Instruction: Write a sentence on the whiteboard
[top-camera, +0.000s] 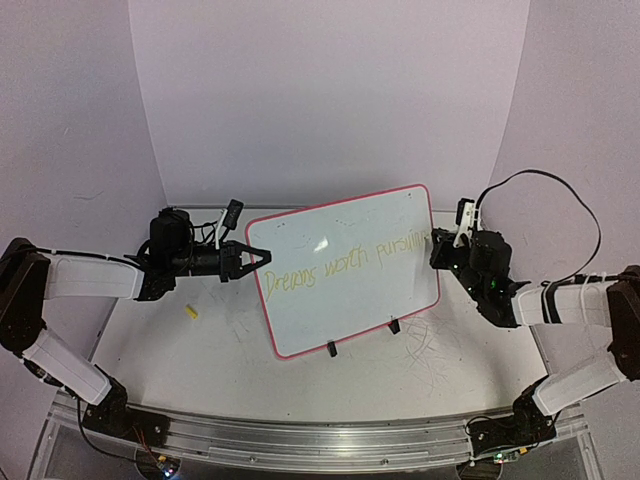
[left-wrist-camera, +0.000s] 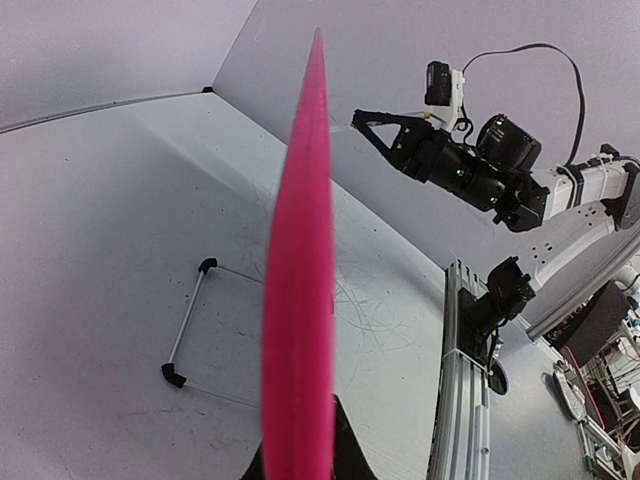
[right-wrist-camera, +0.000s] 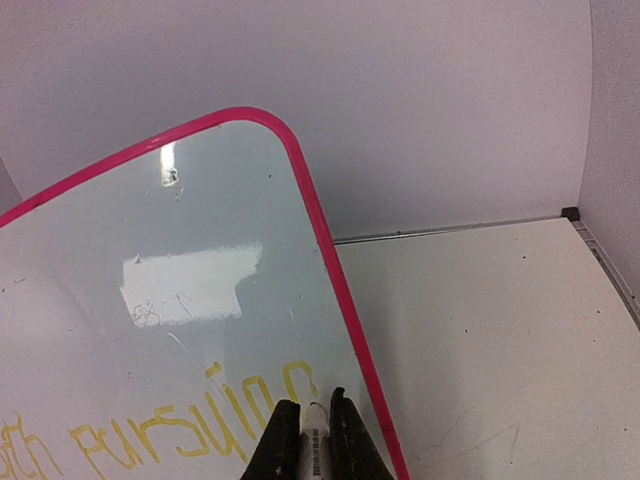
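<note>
The whiteboard (top-camera: 345, 270) stands tilted on small black legs, white and glossy with a pink-red rim. The sentence (top-camera: 345, 262) runs across it in thin yellow handwriting. My left gripper (top-camera: 258, 255) is shut on the board's left edge; in the left wrist view the rim (left-wrist-camera: 300, 300) runs edge-on between the black fingers (left-wrist-camera: 352, 448). My right gripper (top-camera: 437, 243) is at the board's right side, shut on a white marker (right-wrist-camera: 318, 445). The marker's tip rests on the board at the last yellow letter (right-wrist-camera: 300, 378), close to the pink rim (right-wrist-camera: 340, 290).
A small yellow cap (top-camera: 191, 312) lies on the scuffed tabletop left of the board. The board's wire stand (left-wrist-camera: 190, 325) shows behind it. An aluminium rail (top-camera: 320, 440) runs along the near edge. White walls close in at the back and sides.
</note>
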